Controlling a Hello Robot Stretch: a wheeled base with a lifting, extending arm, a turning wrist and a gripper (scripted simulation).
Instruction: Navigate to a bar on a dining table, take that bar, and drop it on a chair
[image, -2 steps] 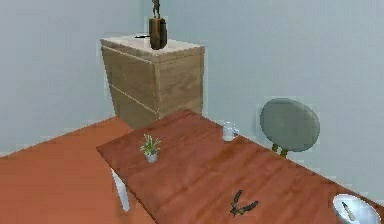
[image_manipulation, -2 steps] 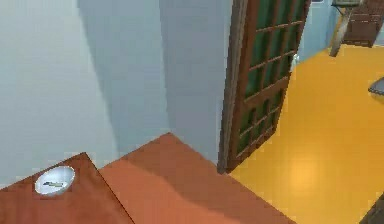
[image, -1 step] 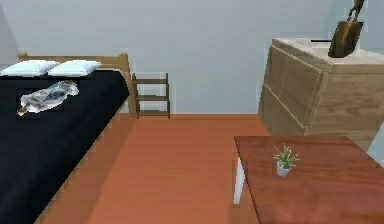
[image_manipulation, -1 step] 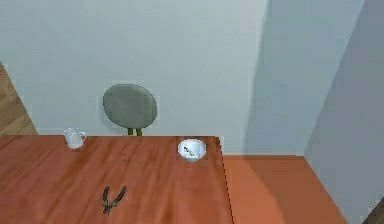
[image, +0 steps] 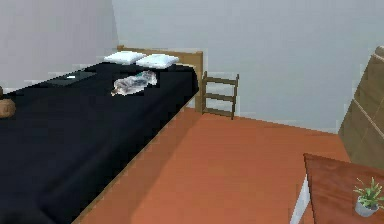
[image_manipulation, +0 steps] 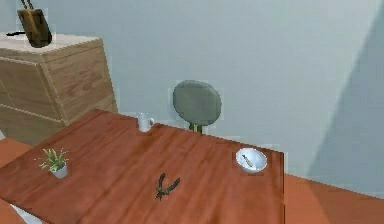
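Since nothing on the table (image_manipulation: 120, 150) reads plainly as a bar, we judge the small dark forked thing (image_manipulation: 168, 186) between plant (image_manipulation: 53, 161) and bowl (image_manipulation: 251, 160) likeliest, its length pointing roughly toward the chair (image_manipulation: 197, 104), and the gripper's state we cannot tell.

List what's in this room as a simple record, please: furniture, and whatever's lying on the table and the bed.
bed: black cover, two white pillows
on bed: pale crumpled thing, flat dark thing
table: wooden table
on table: potted plant, white mug, white bowl, small dark forked thing
chair: grey chair behind the table
shelf: small open wooden shelf by the bed
dresser: wooden dresser
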